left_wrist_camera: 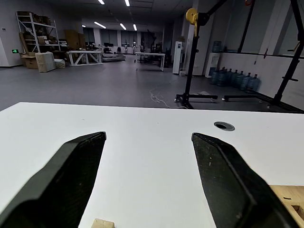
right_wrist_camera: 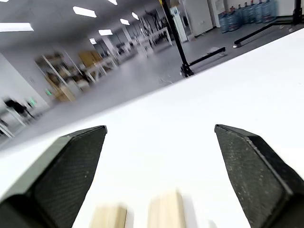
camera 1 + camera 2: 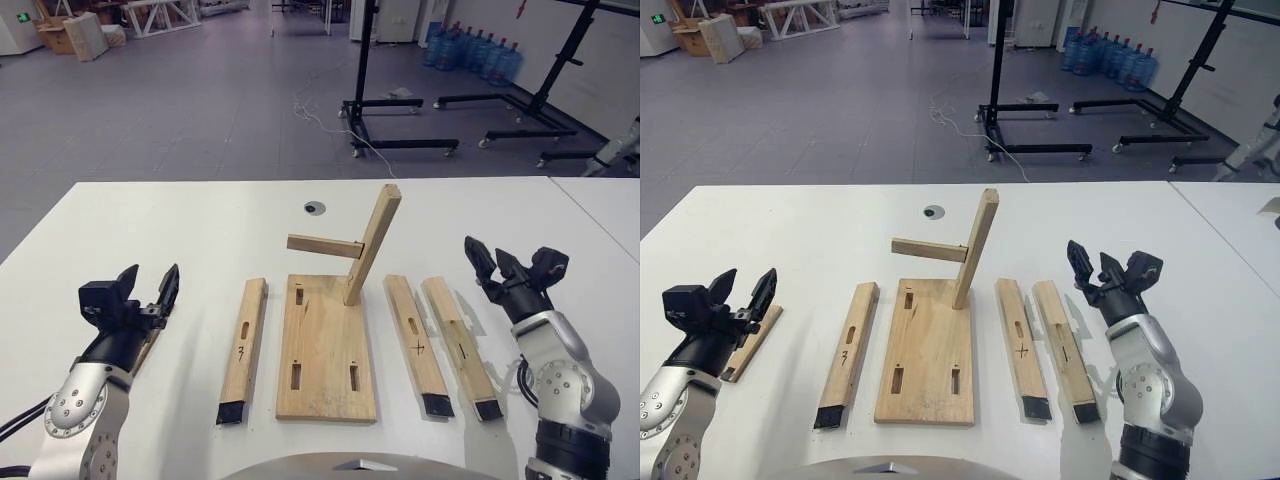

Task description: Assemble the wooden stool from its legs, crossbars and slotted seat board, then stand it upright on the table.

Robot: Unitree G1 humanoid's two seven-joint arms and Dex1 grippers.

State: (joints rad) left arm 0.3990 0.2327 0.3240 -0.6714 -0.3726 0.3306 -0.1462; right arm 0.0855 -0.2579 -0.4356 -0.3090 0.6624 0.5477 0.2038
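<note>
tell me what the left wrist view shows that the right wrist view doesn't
Left wrist view: the left gripper, open, the table's cable hole, a corner of a wooden part and the tip of a wooden bar. Right wrist view: the right gripper, open, and the ends of two legs. Shared: the white table and the hall behind.

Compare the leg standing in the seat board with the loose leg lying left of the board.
The standing leg rises tilted from the seat board; the loose leg lies flat on the table. The standing leg carries a crossbar; the loose leg's slot is empty. Both are pale wood.
</note>
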